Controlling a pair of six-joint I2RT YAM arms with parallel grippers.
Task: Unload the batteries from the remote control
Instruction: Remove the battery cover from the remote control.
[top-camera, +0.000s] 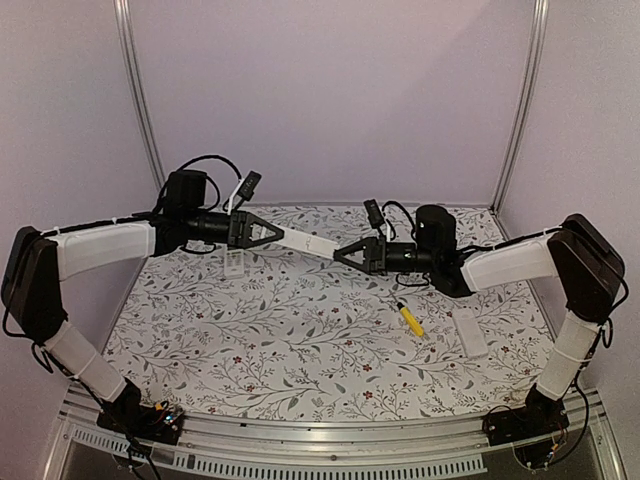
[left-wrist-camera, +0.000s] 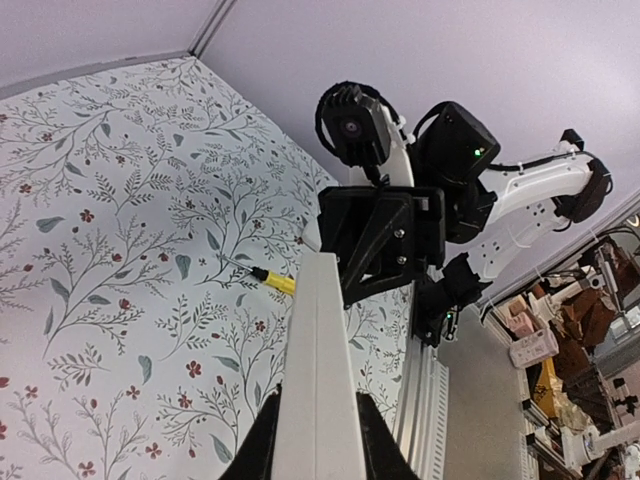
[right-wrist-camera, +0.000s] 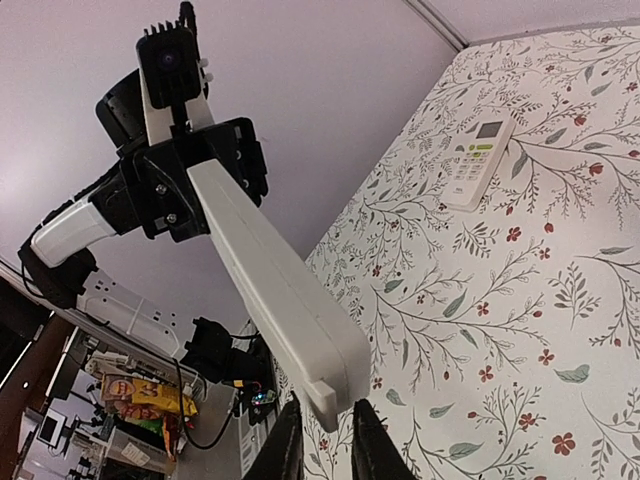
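Note:
A long white remote control (top-camera: 308, 242) hangs in the air between both arms, above the back of the flowered table. My left gripper (top-camera: 262, 232) is shut on one end of the remote (left-wrist-camera: 320, 370), which fills the gap between its fingers (left-wrist-camera: 262, 445). My right gripper (top-camera: 347, 254) has come in on the other end. In the right wrist view its jaws stand nearly together, with the remote's (right-wrist-camera: 270, 270) small protruding end lip (right-wrist-camera: 335, 395) between them. No batteries show; they are hidden.
A yellow-handled, black-tipped tool (top-camera: 410, 319) lies on the table to the right of centre. A second white remote with a display (right-wrist-camera: 478, 160) lies flat under the left arm (top-camera: 234, 262). A white flat piece (top-camera: 468, 331) lies near the right arm. Metal posts stand at the back corners.

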